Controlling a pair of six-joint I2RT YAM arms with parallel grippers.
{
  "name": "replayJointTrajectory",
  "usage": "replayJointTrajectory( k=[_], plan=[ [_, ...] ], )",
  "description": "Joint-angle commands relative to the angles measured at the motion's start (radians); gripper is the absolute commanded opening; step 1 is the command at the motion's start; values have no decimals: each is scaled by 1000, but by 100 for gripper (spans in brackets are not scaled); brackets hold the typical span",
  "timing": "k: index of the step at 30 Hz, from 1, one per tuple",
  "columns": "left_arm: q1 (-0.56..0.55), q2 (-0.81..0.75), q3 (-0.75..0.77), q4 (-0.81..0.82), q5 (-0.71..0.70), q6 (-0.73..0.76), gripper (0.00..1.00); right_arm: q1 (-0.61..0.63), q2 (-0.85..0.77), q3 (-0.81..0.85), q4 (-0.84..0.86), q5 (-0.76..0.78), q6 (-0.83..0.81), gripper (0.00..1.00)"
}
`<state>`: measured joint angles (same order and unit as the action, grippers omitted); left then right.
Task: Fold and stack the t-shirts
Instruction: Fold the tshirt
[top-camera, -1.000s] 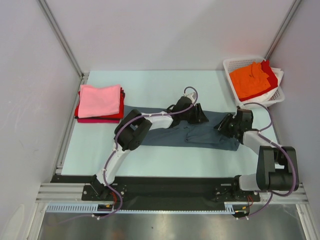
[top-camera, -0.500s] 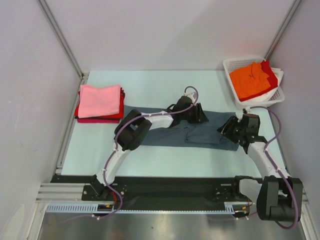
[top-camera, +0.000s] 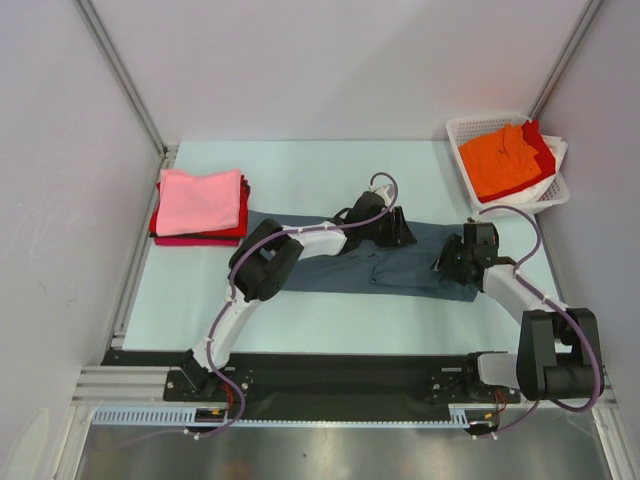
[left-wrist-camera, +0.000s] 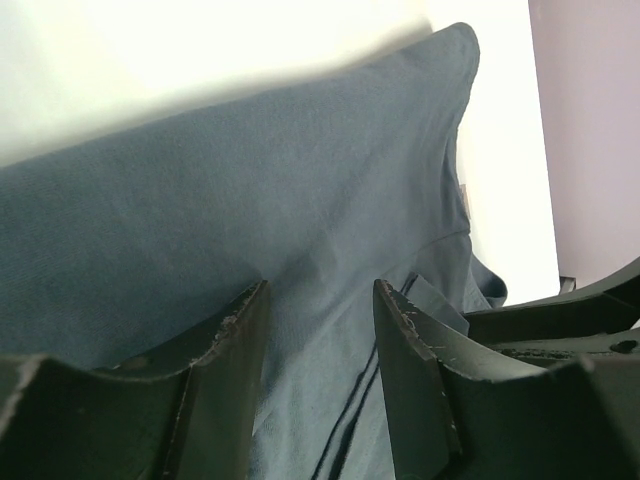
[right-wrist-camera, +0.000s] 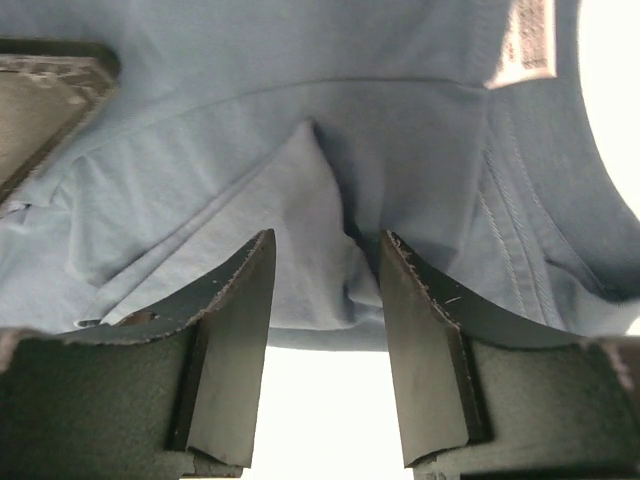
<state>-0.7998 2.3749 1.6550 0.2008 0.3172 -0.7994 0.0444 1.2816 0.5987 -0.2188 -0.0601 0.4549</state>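
Observation:
The slate blue-grey t-shirt (top-camera: 320, 272) lies partly folded in a long band across the middle of the table. My left gripper (top-camera: 396, 232) is open and low over the shirt's far edge; in the left wrist view its jaws (left-wrist-camera: 320, 300) stand apart with flat shirt cloth (left-wrist-camera: 250, 200) between them. My right gripper (top-camera: 450, 262) is open at the shirt's right end; in the right wrist view (right-wrist-camera: 322, 250) its jaws straddle a fold at the near edge of the shirt (right-wrist-camera: 300, 120), close to the collar and its white label (right-wrist-camera: 527, 40).
A folded stack with a pink tee (top-camera: 200, 200) on top of red (top-camera: 243, 210) and magenta ones sits at the back left. The white lattice basket (top-camera: 470, 125) at the back right holds orange (top-camera: 498, 160), red and white tees.
My right arm swung its elbow outward and back, and its gripper has settled slightly left at the shirt's right end. The left arm and the shirt have not visibly moved.

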Motion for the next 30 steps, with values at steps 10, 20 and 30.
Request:
replayJointTrajectory(
  k=[10, 20, 30],
  plan=[
    [10, -16, 45, -37, -4, 25, 52, -37, -234, -103, -168, -101, 160, 52],
    [11, -5, 54, -41, -4, 25, 52, -98, -384, -108, -300, -6, 212, 53],
    [16, -5, 57, -44, -1, 31, 52, -92, -214, -27, -148, 12, 64, 46]
  ],
)
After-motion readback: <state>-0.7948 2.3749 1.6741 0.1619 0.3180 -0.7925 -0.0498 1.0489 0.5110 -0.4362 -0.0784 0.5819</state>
